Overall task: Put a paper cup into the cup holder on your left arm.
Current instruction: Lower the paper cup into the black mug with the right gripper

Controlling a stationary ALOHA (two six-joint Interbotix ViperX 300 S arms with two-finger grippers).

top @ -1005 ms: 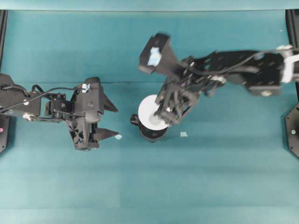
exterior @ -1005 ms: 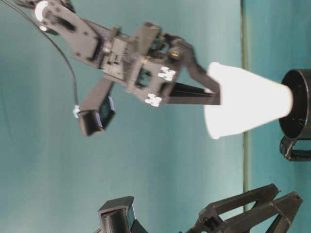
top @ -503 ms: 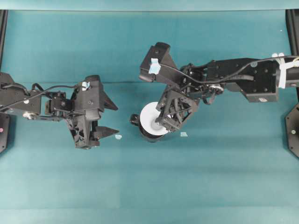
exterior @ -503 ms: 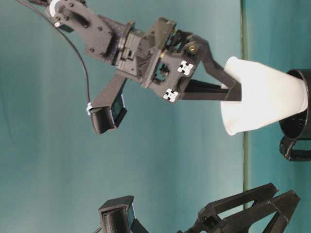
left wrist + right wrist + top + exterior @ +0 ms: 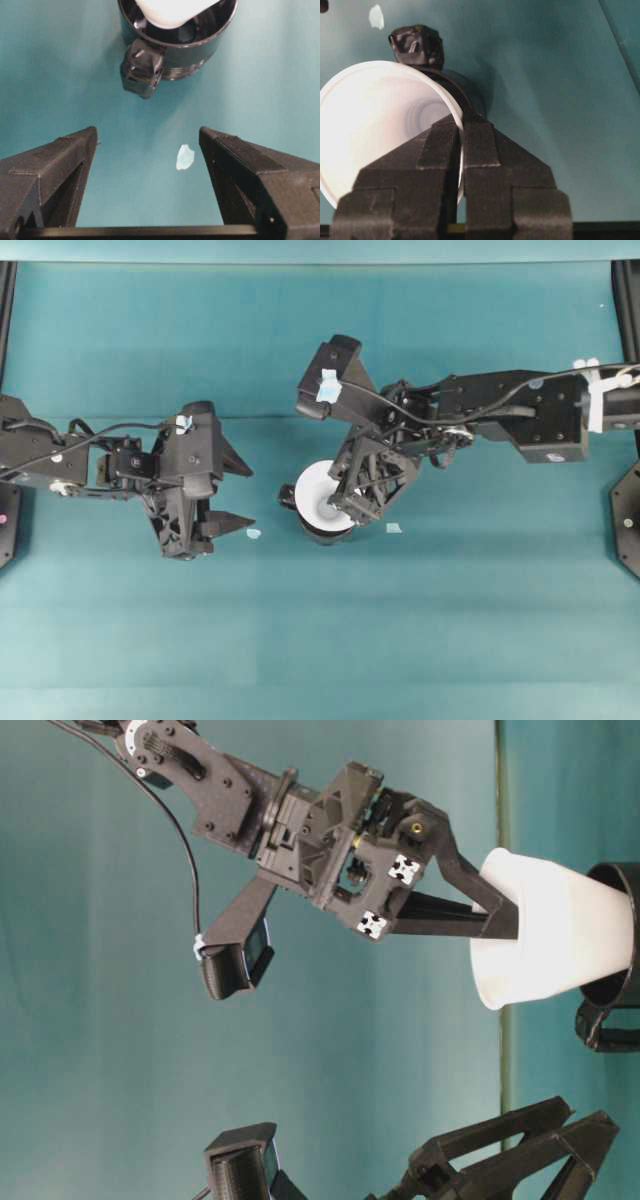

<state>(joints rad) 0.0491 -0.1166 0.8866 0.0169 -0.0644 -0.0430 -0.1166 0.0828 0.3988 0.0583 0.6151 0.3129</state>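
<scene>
Pinching the rim of the paper cup [image 5: 318,498] between closed fingers, one inside and one outside the wall, the right tool [image 5: 460,131] holds it tilted, its narrow base just inside the mouth of the cup holder [image 5: 200,50] on the counter [image 5: 400,630]. The left tool [image 5: 150,150] rests well apart with fingers spread wide, holding nothing, bare counter between them.

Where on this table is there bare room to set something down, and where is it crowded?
Bare cloth runs along the whole near edge, below both arms in the overhead view, and along the far edge above them. The middle is crowded: the right gripper holds the paper cup in the cup holder, the open left gripper sits close beside it, with tape scraps there.
</scene>
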